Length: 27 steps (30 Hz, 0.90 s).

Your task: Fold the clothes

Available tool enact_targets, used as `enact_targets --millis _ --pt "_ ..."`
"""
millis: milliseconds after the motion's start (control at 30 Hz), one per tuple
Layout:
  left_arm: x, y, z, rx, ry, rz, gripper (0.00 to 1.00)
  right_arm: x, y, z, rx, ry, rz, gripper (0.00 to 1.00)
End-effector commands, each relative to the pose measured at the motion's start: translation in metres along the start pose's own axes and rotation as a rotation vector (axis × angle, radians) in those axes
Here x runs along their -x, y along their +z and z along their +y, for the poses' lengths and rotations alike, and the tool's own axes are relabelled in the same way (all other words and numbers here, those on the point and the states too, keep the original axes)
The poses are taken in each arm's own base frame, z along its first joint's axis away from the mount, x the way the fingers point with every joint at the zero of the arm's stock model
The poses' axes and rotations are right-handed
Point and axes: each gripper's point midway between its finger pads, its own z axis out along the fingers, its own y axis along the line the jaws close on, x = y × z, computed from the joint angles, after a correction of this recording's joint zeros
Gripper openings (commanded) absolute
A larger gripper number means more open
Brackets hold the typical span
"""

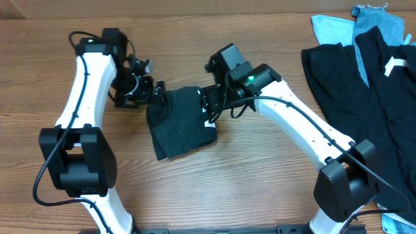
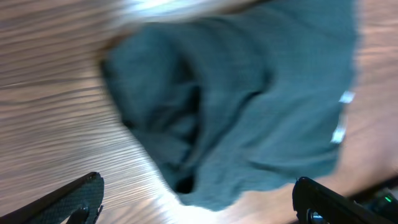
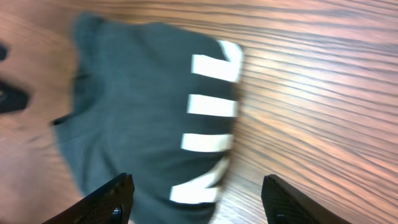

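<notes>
Up close, my right gripper (image 3: 199,199) hangs with jaws spread wide over the folded black shirt (image 3: 137,106). White stripes show along its edge, and nothing is pinched. My left gripper (image 2: 196,200) is spread too, empty, above the same bundle's rumpled side. From overhead, that shirt sits mid-way across the table (image 1: 227,188) between my two arms, while the other clothes (image 1: 364,84), black with light blue pieces (image 1: 380,23), lie well apart at my far right.
</notes>
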Motion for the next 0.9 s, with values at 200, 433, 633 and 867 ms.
enact_targets --millis 200,433,633,867 --pt "-0.026 0.039 -0.014 -0.027 -0.171 0.092 0.95 0.001 -0.002 -0.039 -0.085 0.075 0.006 0.71" --pt "-0.032 0.07 -0.015 -0.094 -0.183 0.093 0.87 0.001 -0.002 -0.039 -0.085 0.076 0.008 0.71" --pt "-0.027 0.07 -0.021 -0.133 -0.176 0.077 0.09 0.001 -0.002 -0.039 -0.085 0.076 0.008 0.7" --pt "-0.062 0.055 -0.006 -0.002 -0.2 0.193 0.04 0.001 -0.002 -0.039 -0.085 0.076 0.008 0.7"
